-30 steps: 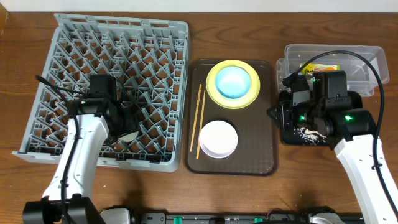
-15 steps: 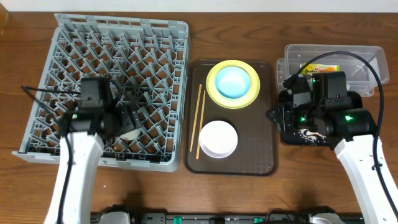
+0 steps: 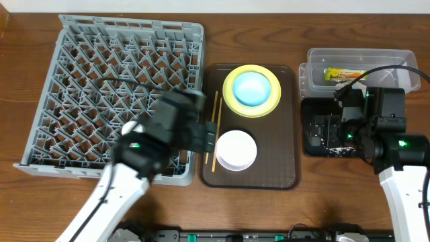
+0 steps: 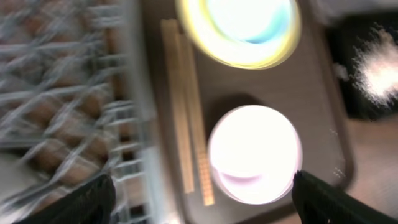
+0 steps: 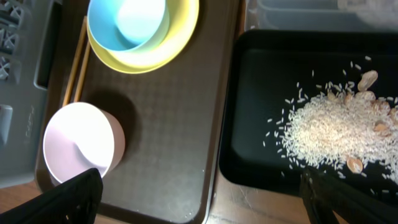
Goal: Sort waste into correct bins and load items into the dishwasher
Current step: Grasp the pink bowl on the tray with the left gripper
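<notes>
Since a sec ago the L arm has swung off the middle of the dish rack (image 3: 87,67) to the rack's edge beside the brown tray (image 3: 269,171). The R arm has pulled back, away from the tray. That reads as one drop-off done and the L side going for the next item.

Far left of the tray, a white blob among the rack pegs is prob. the small white cup (image 3: 128,128), though blur makes that unsure. The left hand (image 3: 208,138) hovers just over the tray's left rim. In the wrist view its fingers are spread wide w/ nothing between them.

On the tray's left side lie the chopsticks (image 3: 216,128), w/ the pink-white bowl (image 3: 235,149) just beside them. The blue bowl (image 3: 252,87) sits in the yellow plate (image 3: 228,92) at the tray's far end. All four are not yet racked.

Just right of the tray, the black tray (image 3: 314,149) holds the rice scraps (image 5: 329,130). The right hand (image 5: 211,198) hangs above it, fingers apart and empty. Beyond that, the clear tub (image 3: 393,59) holds the snack wrapper (image 3: 346,72). So the waste looks sorted, and the bowl or chopsticks seem the likely next pick. The bench (image 3: 27,202) shows no stray scraps.
</notes>
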